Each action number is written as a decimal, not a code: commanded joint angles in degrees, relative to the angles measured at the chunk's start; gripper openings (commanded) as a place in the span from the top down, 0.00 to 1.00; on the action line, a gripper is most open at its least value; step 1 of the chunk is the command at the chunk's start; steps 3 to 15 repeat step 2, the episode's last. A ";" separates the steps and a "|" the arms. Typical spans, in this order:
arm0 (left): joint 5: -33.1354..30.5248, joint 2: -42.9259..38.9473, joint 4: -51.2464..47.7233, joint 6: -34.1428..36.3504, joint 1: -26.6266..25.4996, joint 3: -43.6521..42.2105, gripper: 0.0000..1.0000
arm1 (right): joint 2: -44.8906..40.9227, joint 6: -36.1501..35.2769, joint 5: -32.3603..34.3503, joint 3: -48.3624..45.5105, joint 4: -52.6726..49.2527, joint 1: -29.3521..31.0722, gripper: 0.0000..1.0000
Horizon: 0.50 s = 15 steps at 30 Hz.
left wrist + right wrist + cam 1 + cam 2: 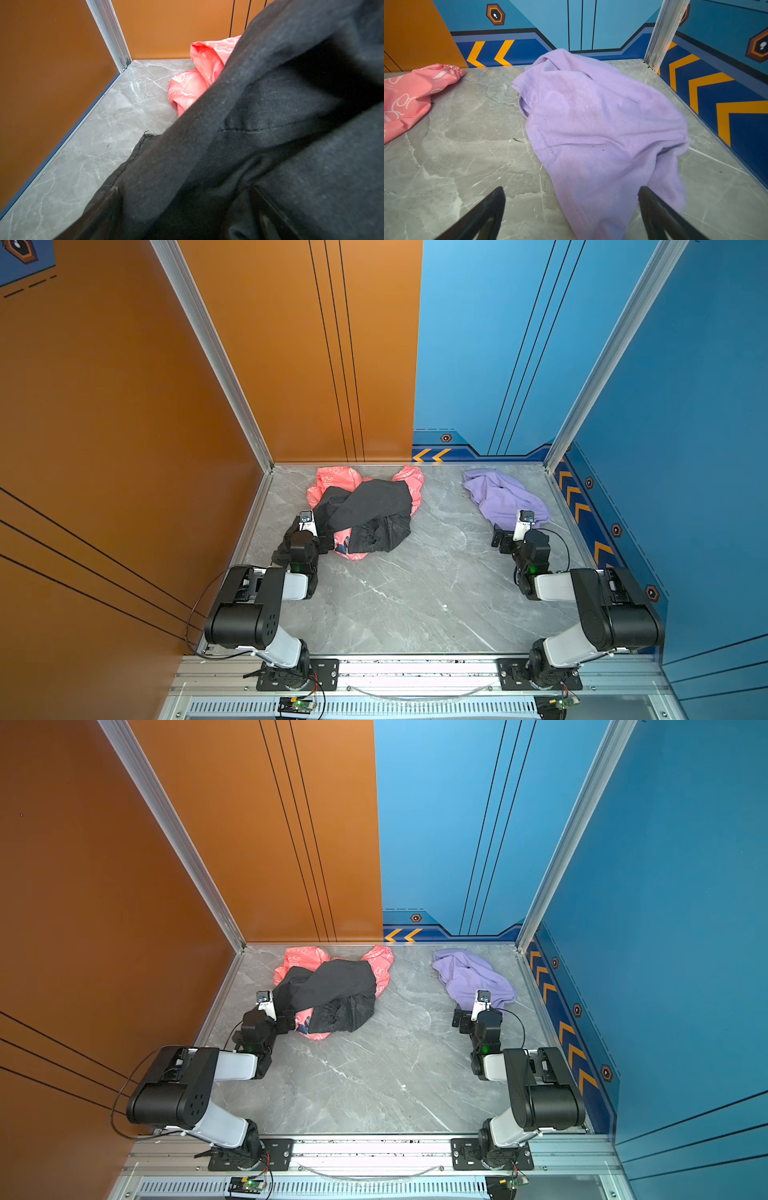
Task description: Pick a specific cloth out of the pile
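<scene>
So, lavender T-shirt (pixel 602 128) lies alone on counter (pixel 415 593), well right of pile (pixel 361 514). Right claw (pixel 571 190) spread just at its stitched hem (pixel 562 172). Looks light, floppy, drapey; pinch that hem. Left claw (pixel 324 541) spread, against pile's black garment (pixel 270 124).

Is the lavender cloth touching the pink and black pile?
No, in a top view the lavender cloth lies by itself, with bare table between it and the pile.
</scene>
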 commanded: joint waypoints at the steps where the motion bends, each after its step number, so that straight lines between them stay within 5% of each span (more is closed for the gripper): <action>1: 2.11 0.61 -0.08 0.62 0.03 0.50 0.02 | 0.39 0.29 1.49 0.95 -0.87 -0.31 0.00; 15: 1.92 0.53 -0.12 0.65 -0.08 0.48 0.02 | 0.39 0.31 1.52 1.00 -0.91 -0.29 0.00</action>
